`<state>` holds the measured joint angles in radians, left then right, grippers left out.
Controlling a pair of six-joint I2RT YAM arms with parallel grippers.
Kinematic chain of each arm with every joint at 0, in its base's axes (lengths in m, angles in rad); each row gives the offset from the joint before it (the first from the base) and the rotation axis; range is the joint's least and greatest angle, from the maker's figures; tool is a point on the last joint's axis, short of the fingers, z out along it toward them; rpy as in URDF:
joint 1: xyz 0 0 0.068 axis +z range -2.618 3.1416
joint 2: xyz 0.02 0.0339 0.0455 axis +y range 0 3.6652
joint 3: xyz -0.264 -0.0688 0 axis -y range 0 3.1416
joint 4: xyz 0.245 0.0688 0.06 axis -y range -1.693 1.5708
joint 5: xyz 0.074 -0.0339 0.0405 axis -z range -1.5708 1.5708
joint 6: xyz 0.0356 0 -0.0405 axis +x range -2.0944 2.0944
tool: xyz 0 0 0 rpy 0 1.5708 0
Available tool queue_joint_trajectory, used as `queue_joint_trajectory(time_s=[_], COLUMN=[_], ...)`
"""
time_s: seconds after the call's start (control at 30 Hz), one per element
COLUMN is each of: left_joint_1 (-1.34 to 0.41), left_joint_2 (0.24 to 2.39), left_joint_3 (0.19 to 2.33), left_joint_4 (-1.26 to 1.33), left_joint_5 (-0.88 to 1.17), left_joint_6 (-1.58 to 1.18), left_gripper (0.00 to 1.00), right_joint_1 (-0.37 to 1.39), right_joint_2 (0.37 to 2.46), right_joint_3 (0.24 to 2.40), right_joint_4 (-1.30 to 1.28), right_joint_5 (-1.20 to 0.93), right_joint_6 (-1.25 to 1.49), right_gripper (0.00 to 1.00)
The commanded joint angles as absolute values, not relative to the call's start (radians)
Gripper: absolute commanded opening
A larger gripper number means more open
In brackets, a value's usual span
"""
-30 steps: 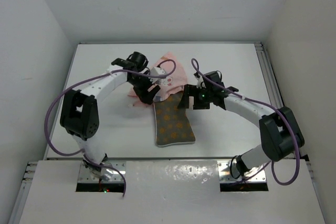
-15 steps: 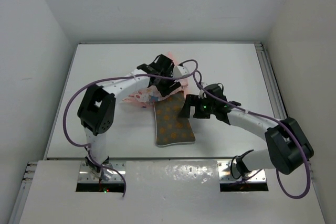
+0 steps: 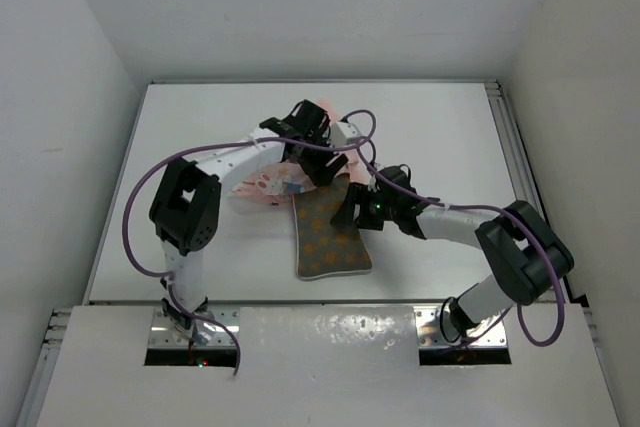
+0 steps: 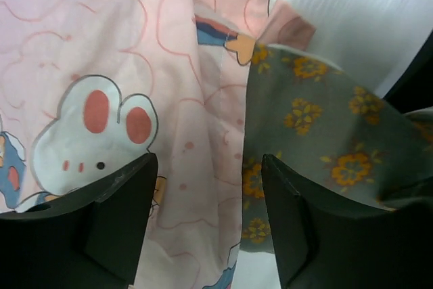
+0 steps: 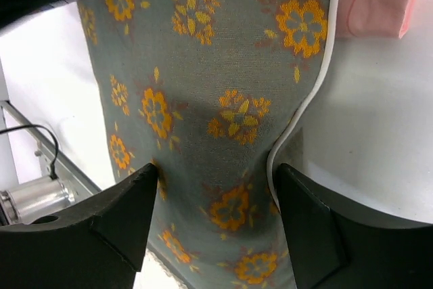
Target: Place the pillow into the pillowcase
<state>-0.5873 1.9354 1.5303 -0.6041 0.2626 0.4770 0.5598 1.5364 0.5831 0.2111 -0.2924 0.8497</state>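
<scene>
Honestly, barely started: the pillow (image 3: 330, 237) is lying mostly bare on the counter (image 3: 190, 137), its far end meeting the bunched pillowcase (image 3: 268, 185). Left hand (image 4: 206, 174) is hovering spread over both fabrics, right hand (image 5: 216, 181) spread over the pillow, neither pinching anything.

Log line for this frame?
left tool: open, over pillowcase | right tool: open, over pillow | pillow: mostly outside pillowcase | status: insertion incomplete

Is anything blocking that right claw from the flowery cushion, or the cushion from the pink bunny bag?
Nothing visible. The right gripper has its open jaws straight over the olive-brown, orange-flowered cushion, and the pink rabbit-print cloth pillowcase lies right against the cushion's far end, under the left gripper.
</scene>
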Motion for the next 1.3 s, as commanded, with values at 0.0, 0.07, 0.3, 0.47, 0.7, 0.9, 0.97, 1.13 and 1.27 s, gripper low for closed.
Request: queue_joint_trajectory(time_s=[0.0, 0.07, 0.3, 0.47, 0.7, 0.9, 0.97, 1.13, 1.27], left_joint_1=[-0.558, -0.560, -0.551, -0.571, -0.580, -0.594, -0.601, -0.632, -0.638], left_joint_2=[1.931, 1.940, 1.988, 1.983, 1.977, 1.925, 1.914, 1.887, 1.859], left_joint_3=[1.603, 1.586, 1.595, 1.586, 1.675, 1.795, 1.809, 1.870, 1.968], left_joint_4=[-0.621, -0.617, -0.637, -0.601, -0.638, -0.745, -0.764, -0.851, -0.941], left_joint_5=[0.359, 0.324, 0.311, 0.331, 0.281, 0.376, 0.370, 0.423, 0.544], left_joint_6=[0.439, 0.449, 0.433, 0.433, 0.402, 0.413, 0.411, 0.428, 0.471], left_gripper=[0.61, 0.61, 0.44, 0.45, 0.00, 0.00, 0.00, 0.00, 0.00], right_joint_1=[0.563, 0.563, 0.565, 0.568, 0.581, 0.685, 0.698, 0.712, 0.732], right_joint_2=[1.520, 1.525, 1.588, 1.594, 1.511, 1.320, 1.269, 1.154, 1.069], right_joint_3=[0.597, 0.594, 0.606, 0.607, 0.607, 0.701, 0.701, 0.675, 0.666], right_joint_4=[0.275, 0.268, 0.298, 0.321, 0.312, 0.133, 0.138, 0.147, 0.147], right_joint_5=[-0.273, -0.272, -0.273, -0.239, -0.172, 0.064, 0.098, 0.162, 0.206], right_joint_6=[0.873, 0.871, 0.900, 0.919, 0.862, 0.625, 0.606, 0.540, 0.512], right_gripper=[0.69, 0.69, 0.67, 0.54, 0.00, 0.00, 0.00, 0.00, 0.00])
